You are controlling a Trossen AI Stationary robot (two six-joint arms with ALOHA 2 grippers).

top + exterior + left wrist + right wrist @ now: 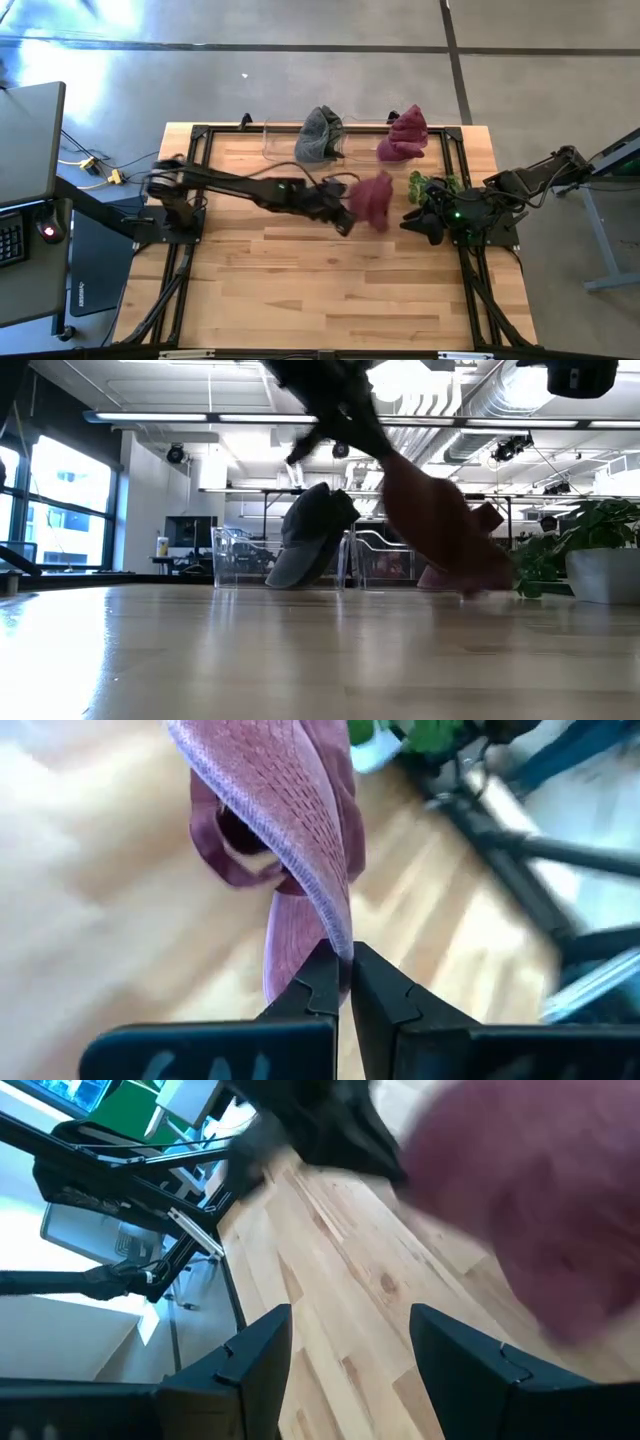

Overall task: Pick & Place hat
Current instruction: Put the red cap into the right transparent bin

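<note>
A maroon hat (371, 199) hangs at the table's middle right, with my left gripper (346, 208) shut on it; the left wrist view shows its knit side and inner band (285, 810). In the low view the hat (440, 525) is blurred below the arm. My right gripper (424, 226) waits open to the right of the hat, its fingers (262, 1348) wide apart. A grey hat (319, 134) and a second maroon hat (403, 135) sit at the far edge. My left gripper pinches the maroon hat's rim edge (335, 932) between its two fingertips (322, 982). The fingers come from the table's left, slanting down. The hat hangs beyond and below them; whether its lower end (482, 586) touches the table I cannot tell.
Clear containers (283, 139) stand at the far edge by the grey hat (312, 535). A potted plant (432, 185) stands just behind my right gripper. Bare wooden tabletop (300, 280) stretches toward the near edge.
</note>
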